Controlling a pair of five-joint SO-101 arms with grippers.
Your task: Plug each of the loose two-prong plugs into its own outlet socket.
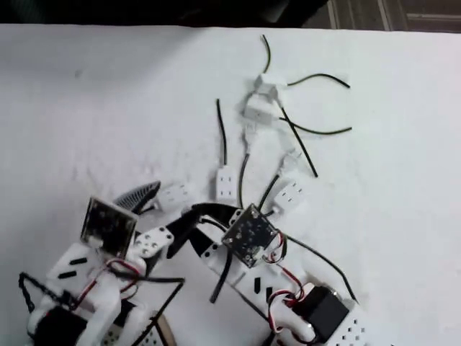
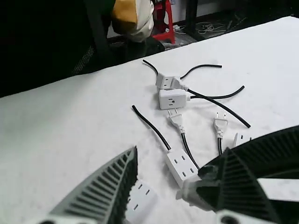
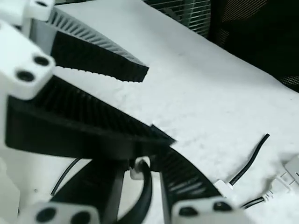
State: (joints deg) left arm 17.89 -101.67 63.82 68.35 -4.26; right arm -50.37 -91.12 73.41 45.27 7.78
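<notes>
**Right tool clamped on a plug, left tool spread over a socket**

The right tool [image 3: 140,163] is closed on the held plug [image 3: 137,168]. The plug's white body shows between the black fingers, and its black cord [image 3: 145,196] trails back under the wrist. In the high view this tool lies low over the desk [image 1: 86,108], pointing toward the left arm.

The left tool [image 2: 179,151] stands apart, its grey finger [image 2: 110,186] and black finger [image 2: 243,182] spread wide. A small socket [image 2: 140,198] lies flat on the desk between them, just beside the grey finger. The two tools are close together, and the right tool's ribbed finger arches just behind the left tool's black finger.

Just beyond the left tool's fingertips lies a corded socket [image 2: 181,167], its black lead running away across the desk. A third socket [image 2: 240,139] sits near the right tool, partly hidden by it.

Farther out, two loose plugs lie side by side but apart, the nearer plug [image 2: 175,119] and the outer plug [image 2: 220,123]. Each has its prongs pointing away from the arms and its cord running back toward them.

Beyond those, a cube socket [image 2: 172,99] and a flat adapter [image 2: 166,80] lie touching, with black cords leaving each. It cannot be told whether plugs are seated in them.
</notes>
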